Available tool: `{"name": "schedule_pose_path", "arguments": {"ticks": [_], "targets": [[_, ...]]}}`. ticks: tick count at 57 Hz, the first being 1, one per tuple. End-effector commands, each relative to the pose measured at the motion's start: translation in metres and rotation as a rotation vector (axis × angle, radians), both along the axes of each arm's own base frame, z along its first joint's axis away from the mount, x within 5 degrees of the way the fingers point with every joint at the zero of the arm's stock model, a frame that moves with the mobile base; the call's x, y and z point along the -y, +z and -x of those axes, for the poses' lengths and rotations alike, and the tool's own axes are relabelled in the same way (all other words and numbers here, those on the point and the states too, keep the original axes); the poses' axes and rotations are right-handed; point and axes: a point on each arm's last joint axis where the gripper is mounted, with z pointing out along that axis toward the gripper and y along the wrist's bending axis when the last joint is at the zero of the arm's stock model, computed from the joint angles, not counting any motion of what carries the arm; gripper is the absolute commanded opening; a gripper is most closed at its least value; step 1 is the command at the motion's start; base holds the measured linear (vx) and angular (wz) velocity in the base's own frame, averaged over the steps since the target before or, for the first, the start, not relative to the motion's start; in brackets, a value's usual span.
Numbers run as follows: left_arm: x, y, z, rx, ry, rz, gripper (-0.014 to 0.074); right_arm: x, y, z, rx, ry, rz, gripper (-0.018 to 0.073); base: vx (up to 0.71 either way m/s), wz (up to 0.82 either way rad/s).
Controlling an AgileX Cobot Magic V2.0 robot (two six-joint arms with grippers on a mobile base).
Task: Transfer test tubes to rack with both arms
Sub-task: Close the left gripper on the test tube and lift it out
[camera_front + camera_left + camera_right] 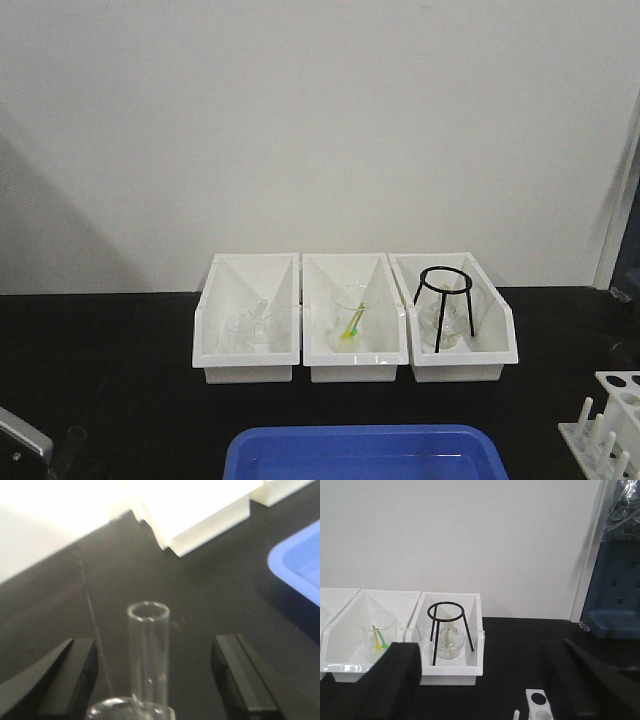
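Test tube (148, 655) upright in beaker (107, 711), left end effector (153, 641) spread around it, right end effector (480, 647) spread too — bins (250, 372) hold glassware (350, 318).

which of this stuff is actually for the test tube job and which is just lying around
For the job: test tube, rack, left gripper, right gripper.

Just lying about: three white bins, beaker in the middle bin, black tripod stand, blue tray.

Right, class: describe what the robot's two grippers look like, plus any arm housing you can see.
Left gripper: two matte black fingers, blocky slabs with bevelled edges. Right gripper: the same black, wedge-like fingers. In the front view only a silver-grey housing corner shows, bottom left. No cables or markings visible.
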Motion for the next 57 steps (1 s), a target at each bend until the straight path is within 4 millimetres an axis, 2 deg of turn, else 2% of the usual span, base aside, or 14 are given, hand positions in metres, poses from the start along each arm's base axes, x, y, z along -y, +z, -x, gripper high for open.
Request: {"name": "schedule_pose_path", "arguments": {"ticks": [1,20,34,40,54,57], "targets": [[0.002,0.020,-0.007,0.146,0.000,0.022,0.0576,0.000,0.021,0.001,0.129,0.004,0.012,0.0549,0.00,0.00],[0.003,0.011,-0.015,0.185,0.009,0.026,0.0558,0.000,0.021,0.001,0.128,0.004,0.011,0.0549,0.00,0.00],[-0.003,0.006,-0.019,0.173,0.095,0.068,0.0468,0.000,0.021,0.001,0.122,0.004,0.011,0.0549,0.00,0.00],[-0.003,0.008,-0.019,0.196,0.095,0.071,0.0372,0.000,0.021,0.001,0.122,0.004,0.011,0.0549,0.00,0.00],[-0.003,0.009,-0.020,0.215,0.095,0.073,0.0013,0.000,0.021,0.001,0.121,0.004,0.011,0.0549,0.00,0.00],[-0.003,0.009,-0.020,0.215,0.094,0.073,-0.0024,0.000,0.020,0.001,0.118,0.004,0.011,0.0549,0.00,0.00]]}}
